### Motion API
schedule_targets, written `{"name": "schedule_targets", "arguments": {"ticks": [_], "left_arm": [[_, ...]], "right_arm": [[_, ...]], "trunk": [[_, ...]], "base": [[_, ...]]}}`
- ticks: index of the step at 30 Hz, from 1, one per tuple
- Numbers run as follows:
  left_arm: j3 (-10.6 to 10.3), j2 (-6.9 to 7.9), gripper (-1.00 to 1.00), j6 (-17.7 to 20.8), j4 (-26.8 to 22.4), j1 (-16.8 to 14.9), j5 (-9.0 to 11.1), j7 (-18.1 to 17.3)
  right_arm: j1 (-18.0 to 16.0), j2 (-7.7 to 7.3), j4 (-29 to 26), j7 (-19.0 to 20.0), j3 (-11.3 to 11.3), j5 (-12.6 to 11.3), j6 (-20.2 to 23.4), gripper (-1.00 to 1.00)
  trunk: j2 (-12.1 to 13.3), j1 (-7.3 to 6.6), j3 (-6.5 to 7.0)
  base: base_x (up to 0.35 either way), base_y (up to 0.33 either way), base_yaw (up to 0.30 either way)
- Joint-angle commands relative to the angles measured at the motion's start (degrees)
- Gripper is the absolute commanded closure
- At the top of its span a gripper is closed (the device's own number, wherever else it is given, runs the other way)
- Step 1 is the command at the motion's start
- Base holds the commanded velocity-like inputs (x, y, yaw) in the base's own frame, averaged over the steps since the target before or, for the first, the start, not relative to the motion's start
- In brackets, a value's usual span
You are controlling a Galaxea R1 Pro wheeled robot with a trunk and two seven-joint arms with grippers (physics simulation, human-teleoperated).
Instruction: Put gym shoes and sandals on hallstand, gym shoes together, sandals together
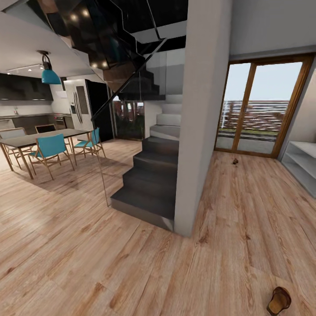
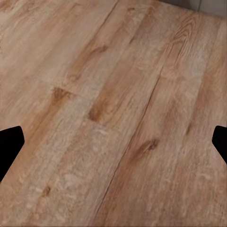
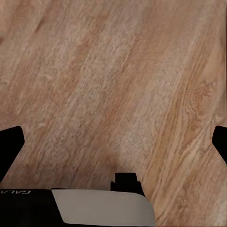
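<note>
The corridor floor point(image 1: 245, 228) runs open from lower right toward the glass door point(image 1: 263, 109) at upper right. A pale pillar point(image 1: 204, 118) and dark staircase point(image 1: 153, 175) block the centre. One brown sandal point(image 1: 279, 301) lies at lower right, a second small dark item (too small to identify) near the door. The hallstand point(image 1: 303, 164) stands along the right edge. The dining table and chairs point(image 1: 48, 147) occupy middle left.

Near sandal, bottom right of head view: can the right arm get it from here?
Probably not yet. The sandal lies apart on the corridor floor, and the right gripper, open, looks down on bare planks; nothing blocks it, but the base likely needs to close in.
</note>
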Motion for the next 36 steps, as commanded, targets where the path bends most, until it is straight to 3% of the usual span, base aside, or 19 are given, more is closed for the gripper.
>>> {"name": "schedule_targets", "arguments": {"ticks": [1,9,19,36], "left_arm": [[0.0,0.06,-1.00,-0.5,0.0,0.0,0.0,0.0],[0.0,0.08,-1.00,-2.9,0.1,0.0,0.0,0.0],[0.0,-0.01,-1.00,-3.1,0.2,0.0,0.0,0.2],[-0.2,-0.16,-1.00,-3.1,2.5,0.0,0.0,0.2]], "right_arm": [[0.0,-0.01,-1.4,0.1,-0.1,0.0,-0.1,-1.00],[0.0,-0.29,-3.6,0.1,-0.3,-0.6,0.0,-1.00],[0.0,-0.32,-3.2,0.0,-0.4,-0.7,0.0,-1.00],[0.0,-0.37,-3.1,0.0,-0.5,-0.8,0.0,-1.00]], "trunk": [[0.0,0.00,-0.06],[0.0,0.00,-0.06],[0.0,0.00,-0.06],[0.0,0.00,-0.06]], "base": [[0.000,0.000,0.000],[0.014,0.000,0.000],[0.289,0.000,-0.014],[0.329,-0.048,-0.236]]}}
